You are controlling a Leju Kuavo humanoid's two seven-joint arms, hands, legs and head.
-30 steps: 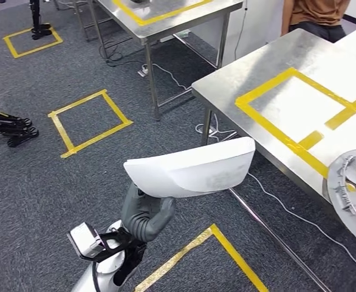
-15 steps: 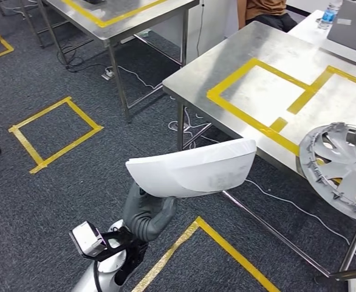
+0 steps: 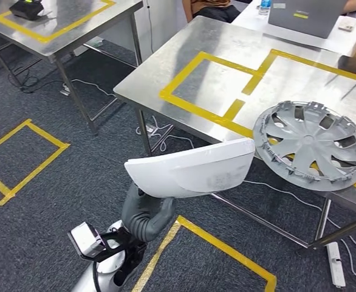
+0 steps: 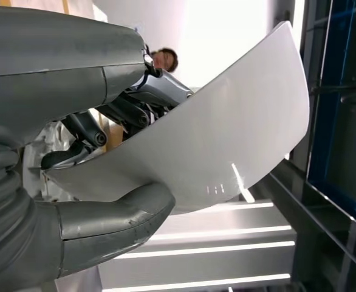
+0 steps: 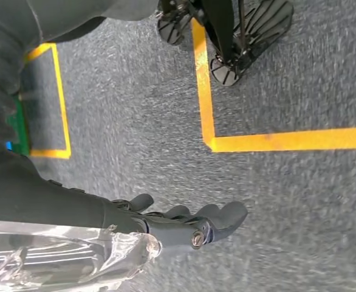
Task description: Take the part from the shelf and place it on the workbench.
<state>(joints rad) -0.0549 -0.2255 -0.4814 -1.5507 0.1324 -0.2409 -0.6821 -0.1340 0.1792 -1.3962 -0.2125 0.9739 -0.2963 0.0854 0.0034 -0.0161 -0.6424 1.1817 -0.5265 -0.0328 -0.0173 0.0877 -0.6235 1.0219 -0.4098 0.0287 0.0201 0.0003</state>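
Note:
My left hand grips a long white curved part by its near end and holds it level above the carpet, short of the steel workbench. In the left wrist view the thumb lies under the white part and the darker fingers lie on its other face. My right hand hangs over the grey carpet, fingers stretched out and holding nothing.
A grey wheel cover lies on the workbench's near right, beside yellow tape rectangles. A laptop and seated people are at the far side. A second steel table stands at the left. Cables and a power strip lie on the floor.
The camera has swung right and nearer the workbench, so the table and wheel cover have shifted left and into fuller view. My left hand keeps the same hold on the white part.

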